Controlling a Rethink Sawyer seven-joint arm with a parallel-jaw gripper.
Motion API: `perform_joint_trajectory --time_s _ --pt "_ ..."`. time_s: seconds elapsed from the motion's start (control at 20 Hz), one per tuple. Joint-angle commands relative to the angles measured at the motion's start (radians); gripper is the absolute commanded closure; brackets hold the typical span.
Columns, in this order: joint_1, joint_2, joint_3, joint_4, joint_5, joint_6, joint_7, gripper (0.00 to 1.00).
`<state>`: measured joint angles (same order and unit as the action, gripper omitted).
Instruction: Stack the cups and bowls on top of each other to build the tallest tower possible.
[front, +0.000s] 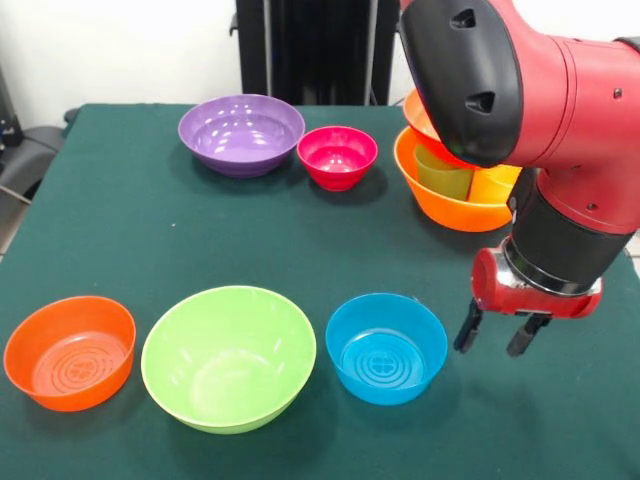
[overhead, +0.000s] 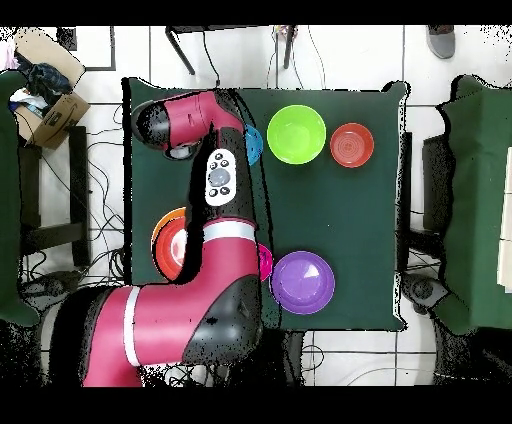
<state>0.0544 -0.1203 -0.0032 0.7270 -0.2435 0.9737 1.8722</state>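
Observation:
My gripper (front: 497, 335) is open and empty, hanging low over the table just right of the small blue bowl (front: 386, 348). The big lime green bowl (front: 228, 357) and small orange bowl (front: 70, 352) stand in the same front row. The purple bowl (front: 241, 133) and small pink bowl (front: 337, 157) stand at the back. The big orange bowl (front: 450, 205) holds a green cup (front: 443, 172) and a yellow cup (front: 495, 183). A red-orange bowl (front: 418, 112) rests on top of those cups. The arm hides part of that group. No purple cup shows.
In the overhead view the arm covers the gripper and most of the blue bowl (overhead: 254, 145), pink bowl (overhead: 265, 263) and big orange bowl (overhead: 160, 225). The lime green bowl (overhead: 295, 133), small orange bowl (overhead: 351, 145) and purple bowl (overhead: 302, 282) show whole on the green table (overhead: 350, 220).

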Motion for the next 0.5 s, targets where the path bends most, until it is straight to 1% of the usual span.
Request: perform_joint_trajectory --time_s 0.05,0.2,0.5 --pt "0.006 0.017 -0.001 0.052 -0.006 0.037 0.114 0.00" --pt "0.005 0.000 -0.009 0.085 -0.001 0.022 0.107 0.00" --pt "0.003 -0.004 -0.026 0.122 0.000 -0.009 0.102 0.00"
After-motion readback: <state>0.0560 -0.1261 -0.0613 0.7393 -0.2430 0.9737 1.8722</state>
